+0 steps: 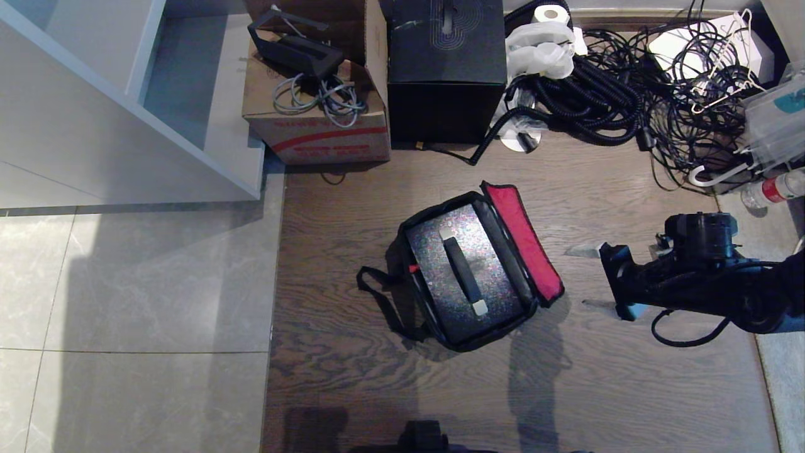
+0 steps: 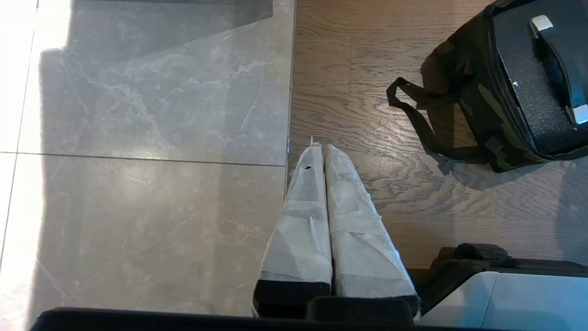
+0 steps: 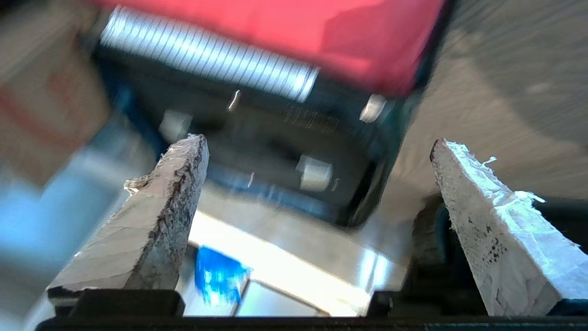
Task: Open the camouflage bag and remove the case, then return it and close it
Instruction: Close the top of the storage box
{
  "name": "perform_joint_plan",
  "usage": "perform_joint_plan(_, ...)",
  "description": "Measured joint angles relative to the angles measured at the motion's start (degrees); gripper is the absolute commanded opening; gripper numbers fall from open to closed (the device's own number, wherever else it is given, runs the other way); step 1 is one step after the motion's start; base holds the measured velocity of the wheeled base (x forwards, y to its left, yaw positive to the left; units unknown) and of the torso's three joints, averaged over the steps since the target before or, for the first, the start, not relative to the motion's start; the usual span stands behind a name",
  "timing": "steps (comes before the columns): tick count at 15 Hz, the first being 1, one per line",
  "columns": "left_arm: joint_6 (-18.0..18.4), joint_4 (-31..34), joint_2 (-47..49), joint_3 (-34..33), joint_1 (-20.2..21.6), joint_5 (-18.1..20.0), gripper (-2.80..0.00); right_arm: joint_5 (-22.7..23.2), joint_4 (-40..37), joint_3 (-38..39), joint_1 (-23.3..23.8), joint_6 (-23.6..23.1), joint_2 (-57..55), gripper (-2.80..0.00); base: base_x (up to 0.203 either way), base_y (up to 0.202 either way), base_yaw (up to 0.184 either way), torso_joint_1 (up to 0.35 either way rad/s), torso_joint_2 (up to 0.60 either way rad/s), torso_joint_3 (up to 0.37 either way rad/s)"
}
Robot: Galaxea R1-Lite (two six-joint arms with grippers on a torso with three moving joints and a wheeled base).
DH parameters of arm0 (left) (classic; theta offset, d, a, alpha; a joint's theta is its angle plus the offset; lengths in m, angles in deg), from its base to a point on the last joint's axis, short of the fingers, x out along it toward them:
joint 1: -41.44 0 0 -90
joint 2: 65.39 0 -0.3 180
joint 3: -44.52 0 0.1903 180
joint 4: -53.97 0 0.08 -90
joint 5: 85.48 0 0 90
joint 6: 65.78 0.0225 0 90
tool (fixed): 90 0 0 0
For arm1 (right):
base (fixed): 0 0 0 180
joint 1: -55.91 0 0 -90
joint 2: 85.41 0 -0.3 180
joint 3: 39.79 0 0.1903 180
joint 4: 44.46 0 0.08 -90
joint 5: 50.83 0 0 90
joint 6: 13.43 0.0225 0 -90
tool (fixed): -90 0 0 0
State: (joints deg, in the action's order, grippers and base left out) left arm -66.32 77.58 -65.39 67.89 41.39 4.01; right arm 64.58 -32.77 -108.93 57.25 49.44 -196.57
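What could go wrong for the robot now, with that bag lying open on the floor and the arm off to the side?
1. The red-lined lid stands between the open right gripper and the case; the fingers might catch it when reaching in.
2. The case sits snugly inside the camouflage bag, so pulling the handle could drag the bag along.
3. The loose strap on the floor could snag.

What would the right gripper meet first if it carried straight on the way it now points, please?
Probably the open bag: the right gripper, fingers wide apart, points at its red lid flap and the black case inside. Which comes first is hard to judge; depth is unclear.
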Motion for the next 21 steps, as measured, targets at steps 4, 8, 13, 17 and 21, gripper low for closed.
perform_joint_plan(4,0.0,0.0,0.0,0.0,-0.1,0.0,-2.8,3.1,3.7,3.6,0.0,-0.1,4.3,0.0,0.0,0.0,0.0,0.0,0.0,0.0)
perform_joint_plan(8,0.0,0.0,0.0,0.0,0.0,0.0,-2.8,3.1,3.6,4.0,0.0,0.3,5.6,0.0,0.0,0.0,0.0,0.0,0.0,0.0)
perform_joint_plan(13,0.1,0.0,0.0,0.0,0.0,0.0,-2.8,3.1,3.2,4.0,0.0,0.5,5.9,0.0,0.0,0.0,0.0,0.0,0.0,-0.011)
perform_joint_plan(17,0.0,0.0,0.0,0.0,0.0,0.0,-2.8,3.2,2.8,3.4,0.0,1.4,6.0,0.0,0.0,0.0,0.0,0.003,0.0,-0.157)
perform_joint_plan(21,0.0,0.0,0.0,0.0,-0.1,0.0,-2.8,3.3,2.9,3.2,0.0,1.4,6.1,0.0,0.0,0.0,0.0,0.002,0.01,-0.197)
